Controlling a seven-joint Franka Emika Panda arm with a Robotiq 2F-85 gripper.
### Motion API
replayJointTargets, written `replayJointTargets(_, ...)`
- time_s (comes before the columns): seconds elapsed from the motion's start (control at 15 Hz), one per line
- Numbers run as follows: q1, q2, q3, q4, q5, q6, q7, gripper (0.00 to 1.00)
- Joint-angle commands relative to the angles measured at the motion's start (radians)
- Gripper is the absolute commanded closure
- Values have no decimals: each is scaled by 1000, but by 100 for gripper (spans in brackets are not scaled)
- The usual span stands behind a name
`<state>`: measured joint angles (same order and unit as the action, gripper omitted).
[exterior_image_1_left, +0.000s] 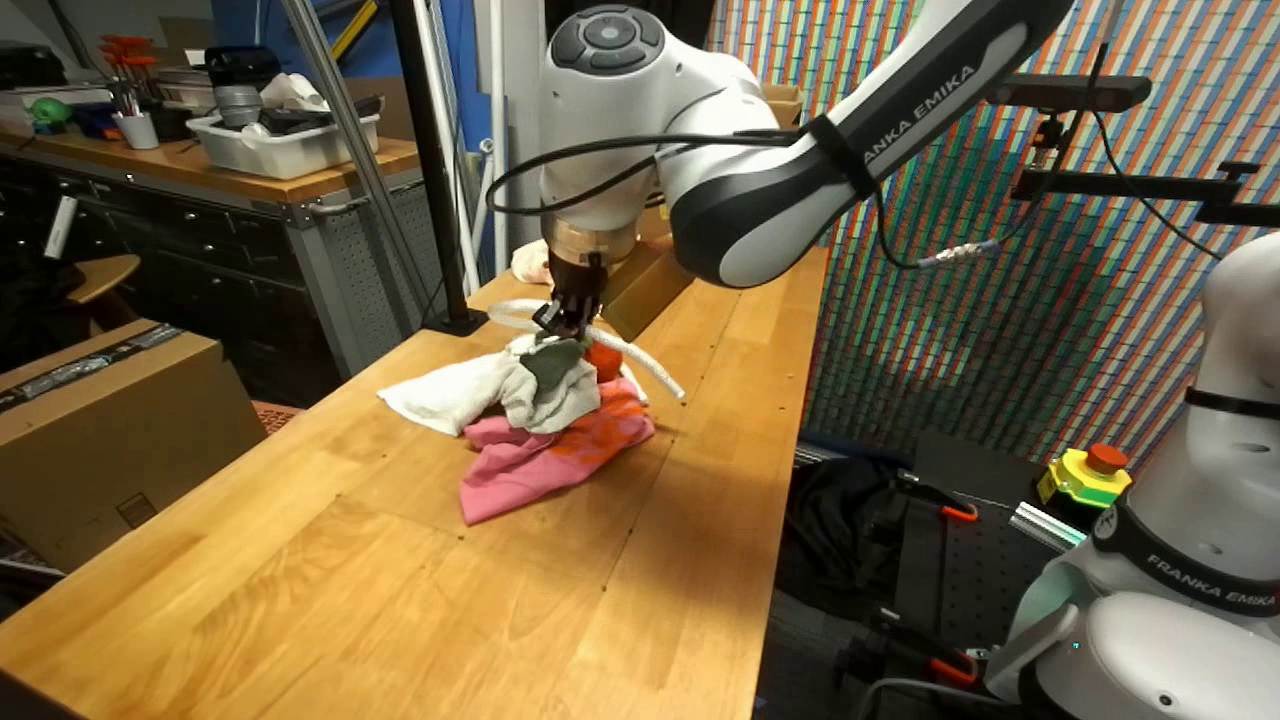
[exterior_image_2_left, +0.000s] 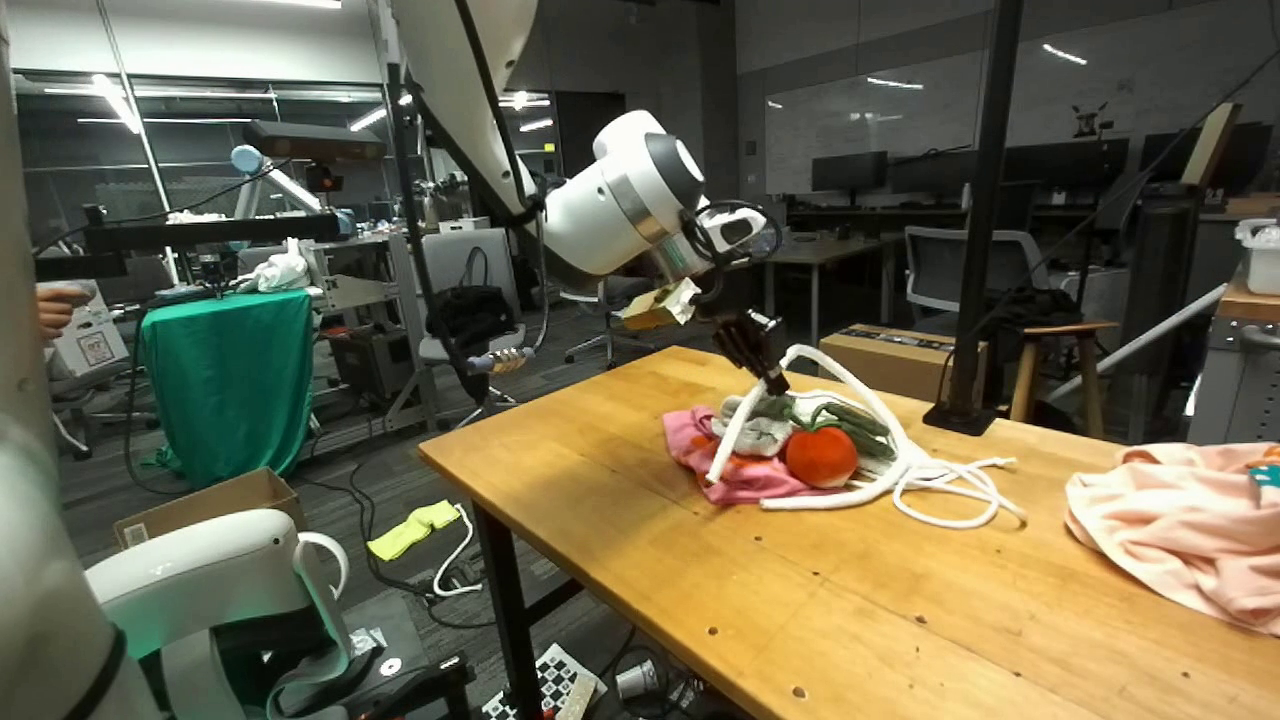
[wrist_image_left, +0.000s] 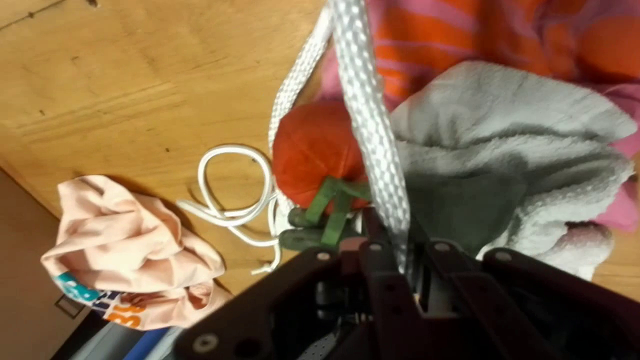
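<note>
I have the claw pinching the rope; from there its long axis runs to top centre, wrist view.

I have a long wooden table under me, light brown with little dark holes in it. On the wood I see a pink cloth with orange bits, the tip of a white cloth beside it, and part of a white rope with a thin loop. Near the loop, but not touching it, lies a crumpled peach cloth, and a black pole stands by the table's edge.
</note>
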<state>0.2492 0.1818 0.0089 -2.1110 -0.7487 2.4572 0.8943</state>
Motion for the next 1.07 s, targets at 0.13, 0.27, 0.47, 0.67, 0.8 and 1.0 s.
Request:
replayJointTargets(0.13,-69,-162,-10,-64,-152,-23,127,92)
replayJointTargets(0.27,-104,-202,-10,-72,-207,-27,184,92)
replayJointTargets(0.47,-158,-261,-8,-89,-280,-35,257,92)
replayJointTargets(0.67,-209,-313,-12,-113,-344,-51,324,92)
replayJointTargets(0.8,-242,-344,-18,-134,-372,-59,355,92)
replayJointTargets(1.0,-284,-377,-27,-162,-413,-84,400,92)
